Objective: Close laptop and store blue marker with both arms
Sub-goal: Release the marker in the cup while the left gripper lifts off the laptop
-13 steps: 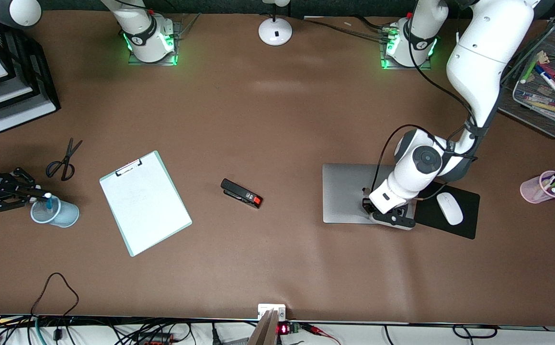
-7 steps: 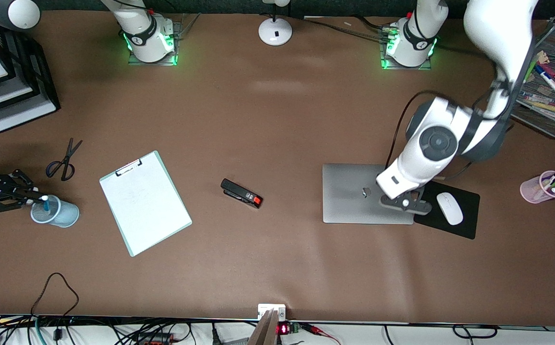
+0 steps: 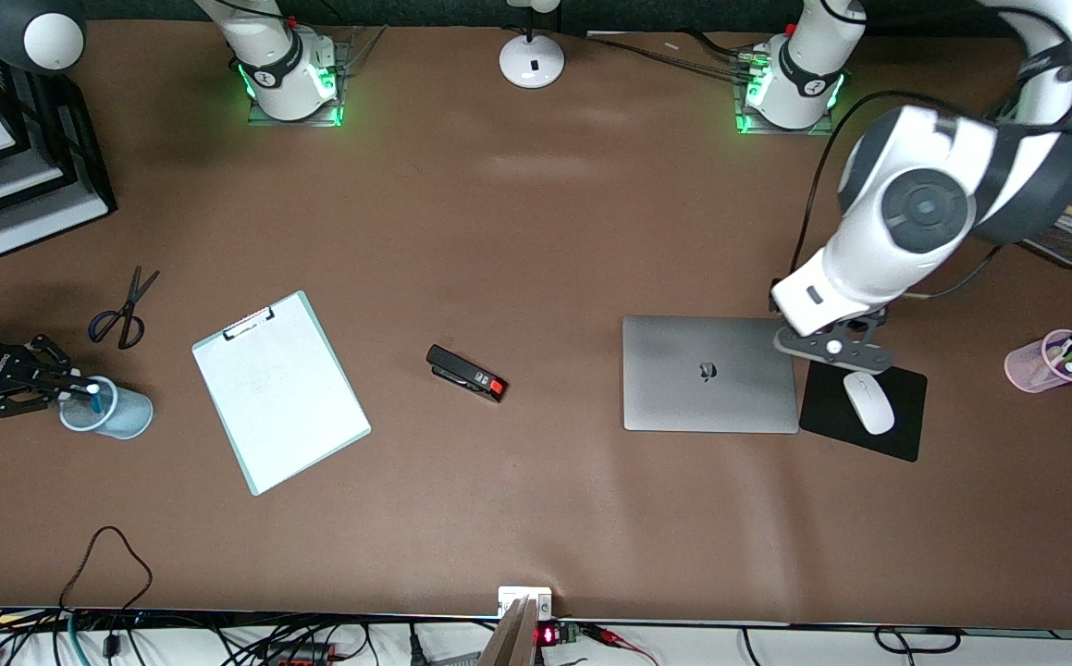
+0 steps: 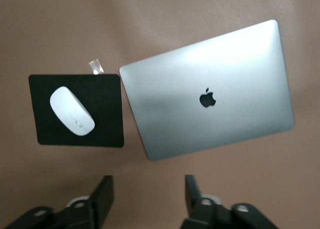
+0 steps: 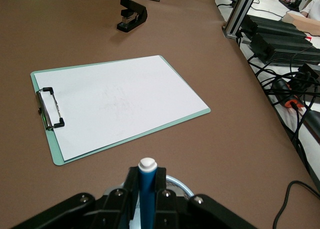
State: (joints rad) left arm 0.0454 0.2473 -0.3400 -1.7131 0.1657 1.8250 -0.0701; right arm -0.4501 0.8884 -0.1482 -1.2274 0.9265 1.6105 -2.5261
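The laptop (image 3: 709, 373) lies shut and flat on the worktop (image 3: 536, 231), lid up with the dark logo showing, toward the left arm's end. Touching its edge at the 3 o'clock side in the front view lies a black mouse pad (image 3: 901, 427) carrying a white mouse (image 3: 868, 402).

The left claw (image 4: 148, 196) hangs over the worktop at the laptop's corner beside the mouse pad. Its fingers (image 4: 103, 195) stand apart and hold nothing.

The right claw (image 3: 62, 388) is at the right arm's end of the worktop, directly over the rim of a pale blue cup (image 3: 108, 412). Its fingers (image 5: 131, 185) are clamped on the blue marker (image 5: 147, 189), which stands upright, white end up, its lower part inside the cup.

At 3 o'clock of the cup in the front view lies a clipboard (image 3: 280, 389) with white paper; a stapler (image 3: 466, 373) sits between the clipboard and the laptop. Scissors (image 3: 124, 311) lie at 12 o'clock of the cup.
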